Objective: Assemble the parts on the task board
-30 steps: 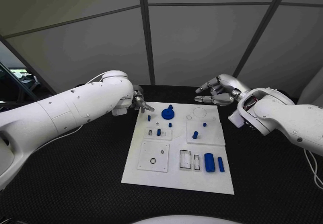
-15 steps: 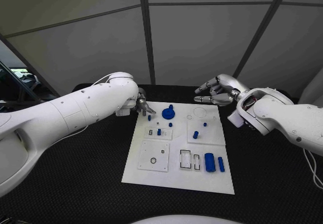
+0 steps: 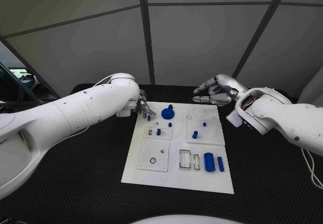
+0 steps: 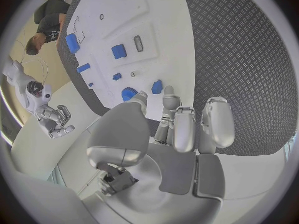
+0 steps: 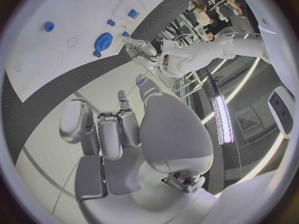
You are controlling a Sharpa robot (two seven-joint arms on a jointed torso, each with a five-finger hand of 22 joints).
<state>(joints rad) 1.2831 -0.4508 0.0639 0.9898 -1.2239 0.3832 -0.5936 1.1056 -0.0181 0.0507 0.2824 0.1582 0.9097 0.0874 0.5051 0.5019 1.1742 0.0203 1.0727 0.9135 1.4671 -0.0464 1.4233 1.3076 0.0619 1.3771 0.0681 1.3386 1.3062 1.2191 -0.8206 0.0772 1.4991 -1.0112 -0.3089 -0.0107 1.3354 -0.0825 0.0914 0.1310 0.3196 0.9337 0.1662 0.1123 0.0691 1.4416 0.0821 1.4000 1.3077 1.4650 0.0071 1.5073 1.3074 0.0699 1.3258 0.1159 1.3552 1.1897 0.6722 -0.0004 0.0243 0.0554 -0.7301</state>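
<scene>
Left hand (image 3: pixel 142 105) empty, fingers loosely apart, hovering over the task board's (image 3: pixel 176 179) far left corner, fingertips just beside the small blue peg (image 3: pixel 149 117) near the blue gear (image 3: pixel 168 112). Right hand (image 3: pixel 214 92) empty, fingers spread, off the far right edge. Advice: descend straight, pinch the peg low, keep clear of the gear.

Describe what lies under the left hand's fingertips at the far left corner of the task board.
The left hand hovers over the task board's far left corner. Just beneath its fingertips lies a small blue part, beside the blue gear. The fingers do not touch it.
</scene>
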